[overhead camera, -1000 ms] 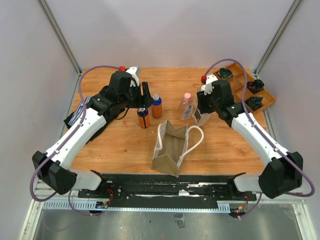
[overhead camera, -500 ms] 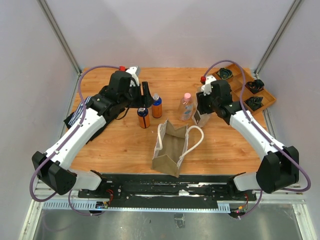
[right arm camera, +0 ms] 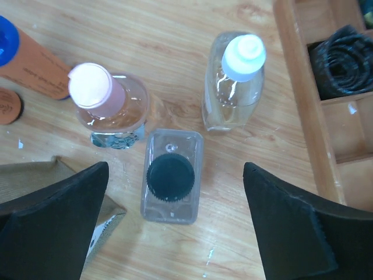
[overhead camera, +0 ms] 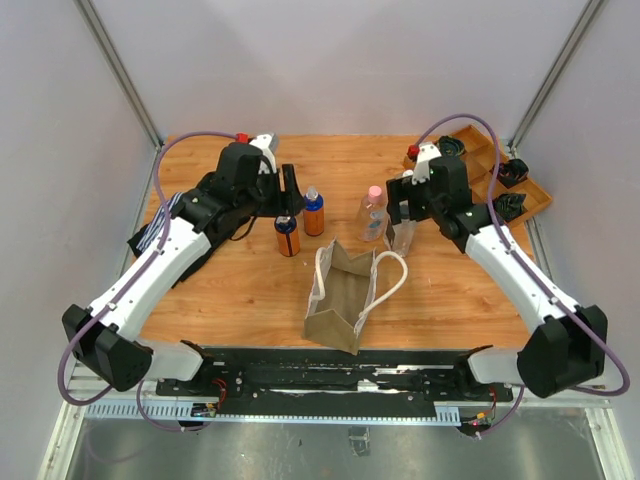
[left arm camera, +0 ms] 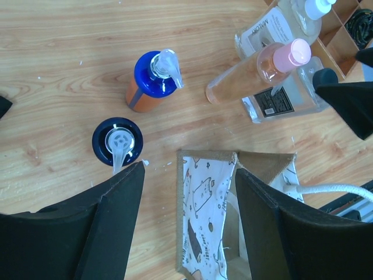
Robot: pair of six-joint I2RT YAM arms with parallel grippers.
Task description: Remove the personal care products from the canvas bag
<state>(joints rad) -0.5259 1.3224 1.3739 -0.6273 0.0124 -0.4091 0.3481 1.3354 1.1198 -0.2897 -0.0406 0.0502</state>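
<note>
The canvas bag (overhead camera: 340, 300) stands open near the front middle of the table, showing its plain tan lining (left arm camera: 207, 216). Behind it stand two orange-brown bottles with blue caps (left arm camera: 152, 79) (left arm camera: 118, 142), a clear bottle with a pink cap (right arm camera: 98, 96) and one with a white cap (right arm camera: 236, 76). A clear flat bottle with a black cap (right arm camera: 171, 175) stands upright between the wide-open fingers of my right gripper (right arm camera: 176, 169), which touch nothing. My left gripper (left arm camera: 189, 172) hangs open and empty to the left of the bag, beside the nearer blue-capped bottle.
A wooden compartment tray (overhead camera: 520, 195) with dark coiled bundles (right arm camera: 344, 61) lies at the right back, close to the white-capped bottle. Folded black and blue-striped clothing (overhead camera: 150, 235) lies under the left arm at the table's left edge.
My right gripper has opened wide and let go of the black-capped clear bottle, which now stands free on the table. The left arm has barely moved.
</note>
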